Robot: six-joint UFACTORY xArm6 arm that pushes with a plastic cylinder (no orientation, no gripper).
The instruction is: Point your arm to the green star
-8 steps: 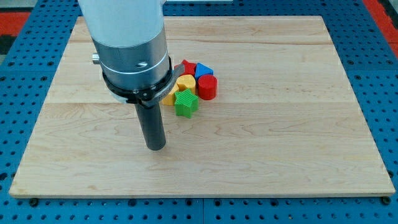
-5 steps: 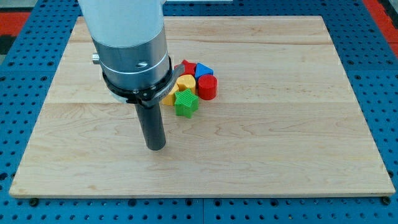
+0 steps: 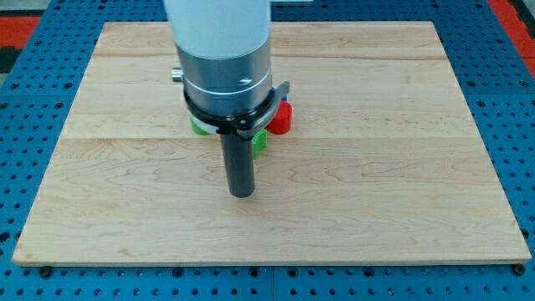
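Note:
My tip (image 3: 242,195) rests on the wooden board (image 3: 376,192), below the cluster of blocks in the view. The green star (image 3: 260,142) is mostly hidden behind the rod; only a sliver shows at the rod's right edge, just above and right of my tip. A red cylinder (image 3: 282,119) shows to the right of the arm. Another green block (image 3: 199,129) peeks out at the arm's left edge. The other blocks of the cluster are hidden behind the arm.
The board lies on a blue pegboard surface (image 3: 25,167). The arm's wide grey body (image 3: 227,75) covers the middle top of the board.
The arm and my tip have moved to the view's right, now standing in front of the cluster. The yellow, blue and red star blocks seen before are now hidden behind the arm.

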